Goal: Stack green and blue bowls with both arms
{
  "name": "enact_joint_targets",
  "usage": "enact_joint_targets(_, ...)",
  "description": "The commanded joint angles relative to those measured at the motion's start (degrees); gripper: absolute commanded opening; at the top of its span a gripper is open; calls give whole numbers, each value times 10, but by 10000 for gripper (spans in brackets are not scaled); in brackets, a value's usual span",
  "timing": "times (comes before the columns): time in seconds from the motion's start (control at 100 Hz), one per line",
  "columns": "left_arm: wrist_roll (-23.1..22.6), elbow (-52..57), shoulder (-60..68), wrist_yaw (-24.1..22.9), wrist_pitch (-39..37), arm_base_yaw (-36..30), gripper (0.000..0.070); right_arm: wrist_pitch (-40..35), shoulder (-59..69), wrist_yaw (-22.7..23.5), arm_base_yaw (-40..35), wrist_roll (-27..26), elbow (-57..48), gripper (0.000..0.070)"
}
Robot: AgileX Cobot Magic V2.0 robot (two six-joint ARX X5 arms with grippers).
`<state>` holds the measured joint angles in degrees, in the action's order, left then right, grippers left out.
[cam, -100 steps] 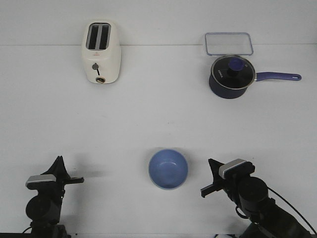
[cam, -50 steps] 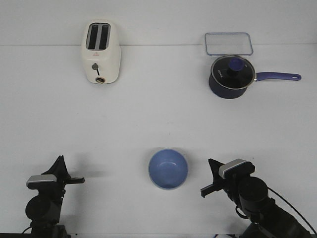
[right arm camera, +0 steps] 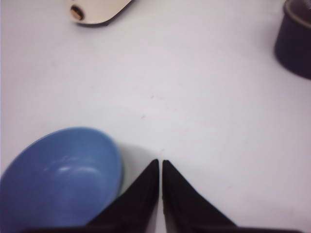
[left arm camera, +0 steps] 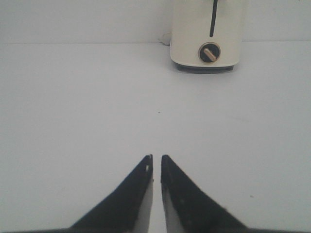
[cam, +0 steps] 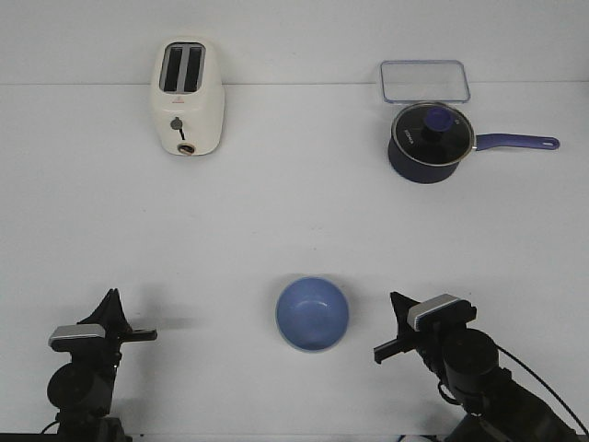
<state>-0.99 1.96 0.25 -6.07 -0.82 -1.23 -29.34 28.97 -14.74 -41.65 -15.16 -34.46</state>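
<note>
right wrist view shows the right gripper [right arm camera: 161,164] with its pointed fingers pressed together, holding nothing, just beside the rim of the blue bowl [right arm camera: 60,177]. the left gripper [left arm camera: 156,158] is likewise closed to a thin slit and empty, aimed toward the cream toaster [left arm camera: 206,34]. from the front, the blue bowl [cam: 313,313] sits on the white table [cam: 294,212] between both arms, nearer the right gripper [cam: 394,333]; a navy saucepan [cam: 431,143] stands far right. no green bowl shows.
</note>
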Motion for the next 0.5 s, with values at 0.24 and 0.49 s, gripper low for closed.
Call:
enact_joint_targets(0.24,-10,-12,-1,1,-8,1,14,190,-141,145,280,151,165,13)
enact_joint_targets(0.49,-10,-12,-1,1,-8,2,14,208,-258,177,412,151,303,13)
